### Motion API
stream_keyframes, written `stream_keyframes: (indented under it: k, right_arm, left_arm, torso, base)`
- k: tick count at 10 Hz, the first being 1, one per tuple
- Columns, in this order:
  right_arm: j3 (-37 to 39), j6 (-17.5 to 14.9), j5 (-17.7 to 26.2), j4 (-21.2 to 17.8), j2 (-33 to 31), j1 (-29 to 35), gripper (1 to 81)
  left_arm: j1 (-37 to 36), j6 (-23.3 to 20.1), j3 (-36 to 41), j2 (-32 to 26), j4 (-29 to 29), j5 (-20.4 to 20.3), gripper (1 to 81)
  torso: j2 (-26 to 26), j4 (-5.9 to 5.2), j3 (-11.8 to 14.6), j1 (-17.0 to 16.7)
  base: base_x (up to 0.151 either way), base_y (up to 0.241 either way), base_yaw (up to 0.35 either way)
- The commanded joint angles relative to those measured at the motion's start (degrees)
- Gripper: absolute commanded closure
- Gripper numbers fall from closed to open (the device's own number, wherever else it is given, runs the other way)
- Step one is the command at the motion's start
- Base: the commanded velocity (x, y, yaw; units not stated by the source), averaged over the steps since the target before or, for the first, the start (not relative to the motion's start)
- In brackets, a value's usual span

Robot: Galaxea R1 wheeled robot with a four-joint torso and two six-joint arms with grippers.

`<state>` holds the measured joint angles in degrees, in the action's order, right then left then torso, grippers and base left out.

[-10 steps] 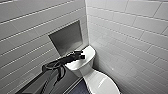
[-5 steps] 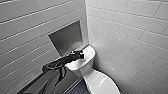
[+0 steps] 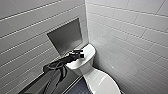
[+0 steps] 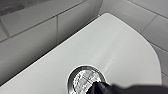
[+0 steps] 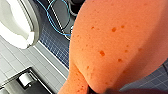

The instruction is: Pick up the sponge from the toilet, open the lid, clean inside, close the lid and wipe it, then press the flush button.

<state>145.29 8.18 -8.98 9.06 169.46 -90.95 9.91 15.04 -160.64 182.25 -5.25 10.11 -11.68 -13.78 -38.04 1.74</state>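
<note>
Flush button [image 4: 83, 78], round and chromed, split across the middle into two halves. Sits sunk in the flat white top of the cistern [image 3: 87, 53], close to the tiled back wall [image 3: 27, 32]. Lies directly under the left gripper [image 3: 79, 53], so the way from pincer to button is straight down, with hardly any sideways offset. Seen from the left wrist, a dark tip of that gripper overlaps the near rim of the button. Touching or just above: cannot tell. Spread or pressed together: cannot tell either.

Long axis of the cistern top: along the back wall, with the left arm coming across it from the side of the steel wall recess [image 3: 65, 37]. Nearer arm by far: the left.

Sponge [image 5: 117, 42], orange and pitted with small pores. Hangs close in front of the right wrist camera, well apart from the flush button, over the dark blue floor tiles [image 5: 56, 47] beside the toilet [image 3: 100, 80]. Judged pinched in the right gripper [image 5: 96, 90], with a dark part pressed against its lower edge.

Lid [image 3: 103, 83] down over the bowl, white and glossy. Blue cable [image 5: 53, 15] loose on the floor near the bowl, clear of both arms.
</note>
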Motion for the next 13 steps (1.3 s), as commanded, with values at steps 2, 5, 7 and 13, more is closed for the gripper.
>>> stream_keyframes:
  k: [2, 5, 7, 13]
  right_arm:
    - [-1.16, -0.09, 4.33, 0.96, 0.82, -2.7, 81.1]
    - [-1.25, -0.18, 4.41, 1.05, 1.43, -2.79, 81.1]
    - [-1.25, -0.18, 4.41, 1.4, 1.95, -2.61, 81.1]
    - [-1.25, -0.18, 4.41, 1.49, 2.05, -2.44, 81.1]
  left_arm:
    - [-10.39, -0.45, -3.72, 2.33, -2.57, -1.23, 81.1]
    - [-6.7, -0.37, -5.74, 2.75, -5.91, -1.84, 81.1]
    - [-4.42, -0.45, -5.48, 2.75, -6.0, -3.6, 81.1]
    - [-8.11, 0.07, -5.74, 2.75, -5.73, -4.13, 81.1]
  torso:
    - [0.0, 0.0, -0.02, 0.0]
    - [0.0, 0.0, -0.02, 0.0]
    - [0.0, 0.0, -0.02, 0.0]
    - [0.0, 0.0, -0.02, 0.0]
  base:
    - [0.0, 0.0, 0.0]
    - [0.0, 0.0, 0.0]
    - [0.0, 0.0, 0.0]
    - [0.0, 0.0, 0.0]
